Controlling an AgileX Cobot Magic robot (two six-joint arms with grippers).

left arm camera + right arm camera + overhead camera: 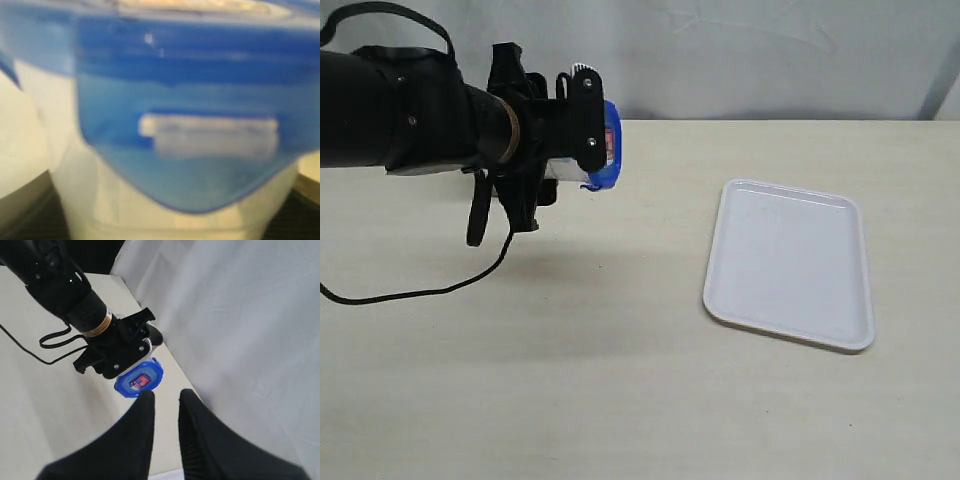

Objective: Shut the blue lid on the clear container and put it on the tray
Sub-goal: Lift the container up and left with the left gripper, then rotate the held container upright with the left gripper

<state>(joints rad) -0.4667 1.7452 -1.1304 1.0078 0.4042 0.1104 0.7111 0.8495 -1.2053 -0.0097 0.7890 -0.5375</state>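
Note:
My left gripper (pixel 588 130) is shut on the clear container (pixel 565 170) and holds it on its side in the air above the table's far left. The blue lid (pixel 608 148) sits on the container's mouth and faces right toward the tray, with its red-and-white sticker showing. In the left wrist view a blue lid (pixel 200 100) flap and the container wall (pixel 100 200) fill the picture, blurred. The white tray (pixel 790 260) lies flat on the right with nothing on it. My right gripper (pixel 165 394) hangs high, open by a narrow gap, with nothing between its fingers; the blue lid (pixel 139 379) is beyond its tips.
A black cable (pixel 420 292) hangs from the left arm and loops over the table at the left. A pale curtain (pixel 770 50) closes off the back edge. Bare beige tabletop (pixel 620 380) lies between the left arm and the tray.

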